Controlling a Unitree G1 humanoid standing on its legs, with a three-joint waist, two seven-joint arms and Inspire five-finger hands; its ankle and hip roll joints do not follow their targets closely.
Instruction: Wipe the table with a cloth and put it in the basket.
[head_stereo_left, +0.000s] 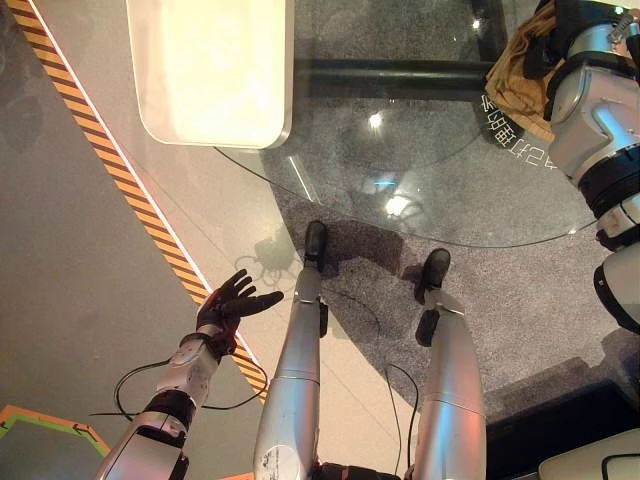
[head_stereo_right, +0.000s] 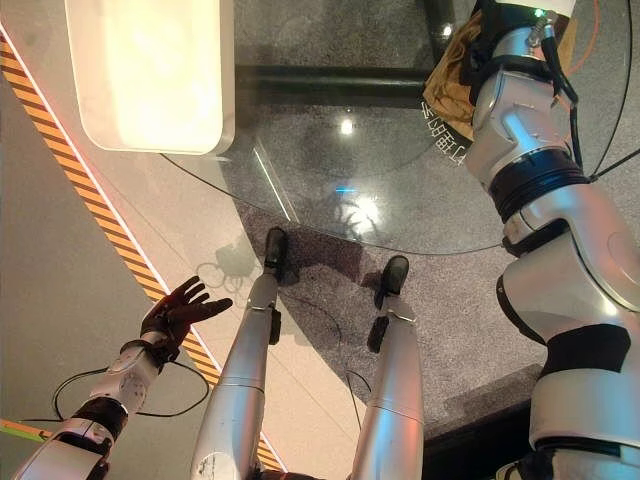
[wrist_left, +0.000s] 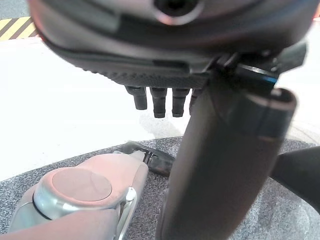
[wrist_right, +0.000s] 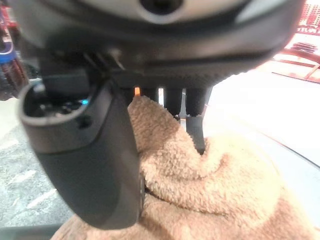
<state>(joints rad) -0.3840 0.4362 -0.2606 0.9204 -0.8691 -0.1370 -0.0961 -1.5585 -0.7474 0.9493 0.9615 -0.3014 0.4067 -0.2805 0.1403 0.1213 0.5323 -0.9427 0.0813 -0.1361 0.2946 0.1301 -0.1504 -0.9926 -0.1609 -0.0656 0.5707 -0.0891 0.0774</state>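
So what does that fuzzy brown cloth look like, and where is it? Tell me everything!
The tan, fluffy terry cloth looks soft and thick, like a towel, bunched into rounded folds rather than lying flat. It lies on the round glass table, near its far right side. The robot's right hand is on it, fingers and thumb curled into the folds. From the head views, part of it pokes out beside the arm; the rest is hidden.

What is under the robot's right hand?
A tan cloth lies bunched under the right hand, on the glass table. The thumb and fingers are curled into it. The glass beneath the cloth is covered.
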